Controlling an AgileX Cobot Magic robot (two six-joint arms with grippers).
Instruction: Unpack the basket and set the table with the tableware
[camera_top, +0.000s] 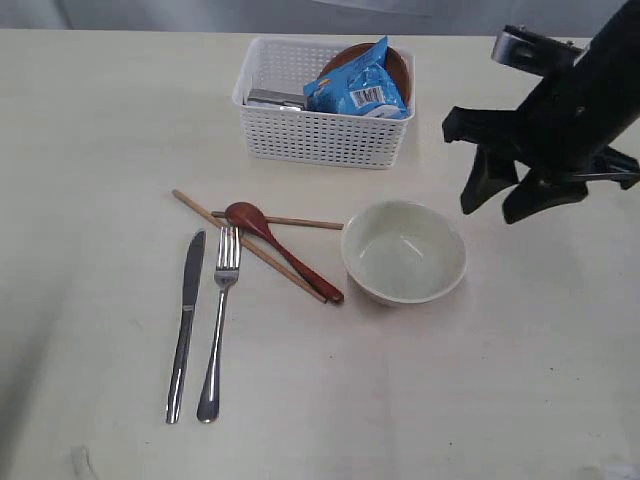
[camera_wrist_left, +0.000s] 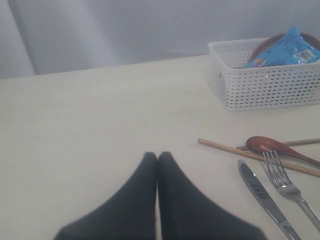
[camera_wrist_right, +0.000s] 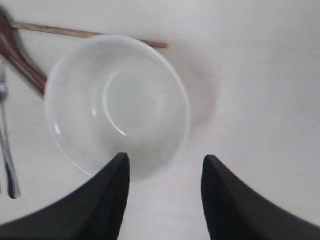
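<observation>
The white basket at the back of the table holds a brown plate and a steel cup beside a blue chips packet. On the table lie the knife, fork, red-brown spoon and crossed chopsticks, with the off-white bowl upright to their right. My right gripper hovers open just right of the bowl, empty. My left gripper is shut and empty, left of the knife.
Bare tabletop stretches left of the cutlery and in front of the bowl. The basket stands well beyond the left gripper. A grey wall runs behind the table's far edge.
</observation>
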